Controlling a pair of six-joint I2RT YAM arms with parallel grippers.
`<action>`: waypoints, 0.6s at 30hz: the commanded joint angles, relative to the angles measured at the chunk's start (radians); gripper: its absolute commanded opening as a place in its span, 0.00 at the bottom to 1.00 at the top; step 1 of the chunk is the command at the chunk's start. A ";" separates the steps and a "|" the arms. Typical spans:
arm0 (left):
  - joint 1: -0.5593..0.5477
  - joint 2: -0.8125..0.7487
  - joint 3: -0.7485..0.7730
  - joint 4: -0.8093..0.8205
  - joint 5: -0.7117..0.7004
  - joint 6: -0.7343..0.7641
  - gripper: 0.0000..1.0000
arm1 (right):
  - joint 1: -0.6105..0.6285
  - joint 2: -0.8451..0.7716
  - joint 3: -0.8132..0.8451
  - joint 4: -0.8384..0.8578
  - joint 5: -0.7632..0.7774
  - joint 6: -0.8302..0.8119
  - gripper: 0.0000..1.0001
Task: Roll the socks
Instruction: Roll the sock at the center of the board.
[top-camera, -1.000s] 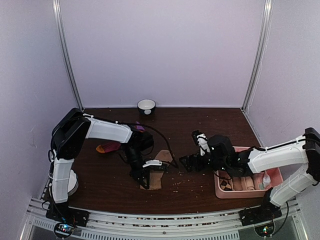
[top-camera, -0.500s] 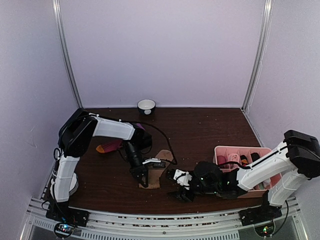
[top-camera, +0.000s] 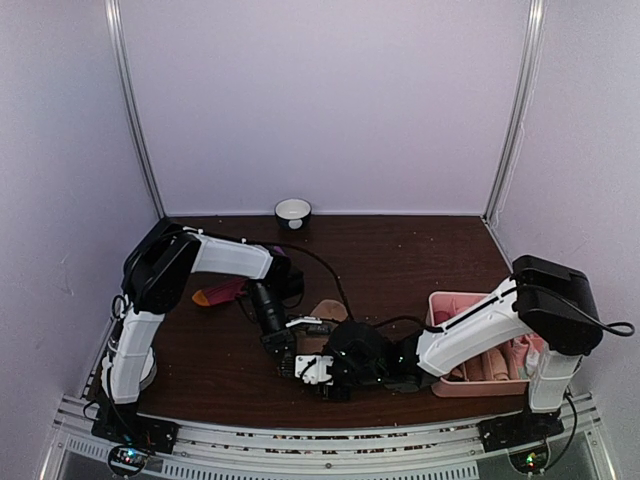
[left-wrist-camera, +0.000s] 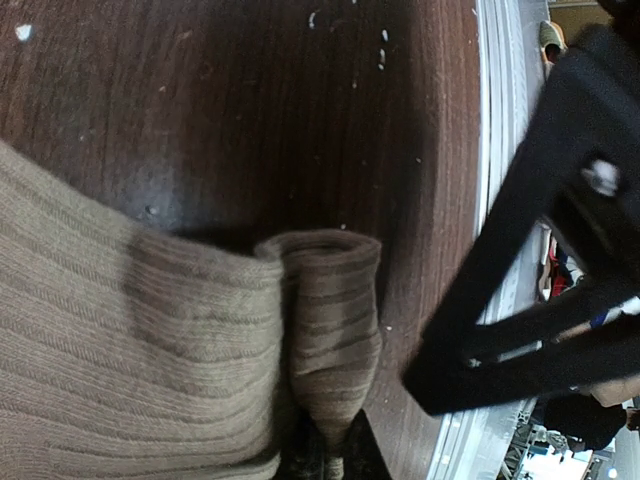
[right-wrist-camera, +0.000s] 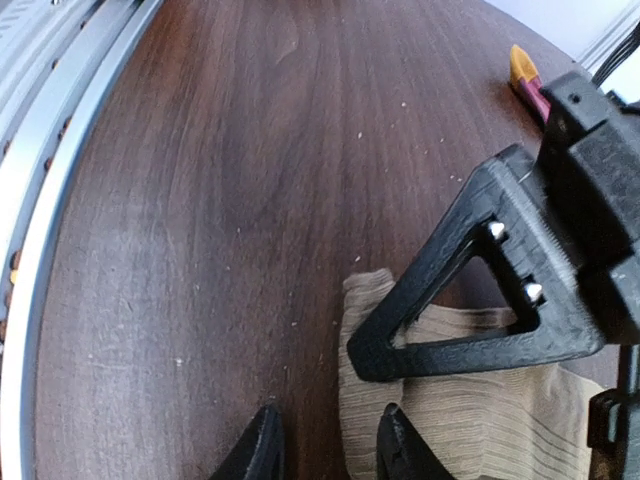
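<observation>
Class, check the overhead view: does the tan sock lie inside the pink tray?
No, the tan sock lies on the bare wooden table, left of the pink tray.

The left arm (top-camera: 215, 258) and right arm (top-camera: 470, 325) have glossy white shells between bulky black joints, with thin black cables (top-camera: 328, 278) alongside. The left gripper (top-camera: 287, 365) has a matte black finger (right-wrist-camera: 470, 352), an open triangular frame with two pale screw heads (right-wrist-camera: 495, 230).
</observation>
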 joint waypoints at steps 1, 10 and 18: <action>0.007 0.061 -0.009 0.032 -0.126 0.007 0.00 | -0.015 0.041 0.024 -0.034 0.012 -0.048 0.32; 0.008 0.061 -0.009 0.023 -0.138 0.017 0.00 | -0.022 0.070 0.005 0.012 0.084 -0.046 0.33; 0.008 0.063 -0.001 0.016 -0.148 0.027 0.00 | -0.040 0.089 0.007 -0.028 0.082 -0.022 0.32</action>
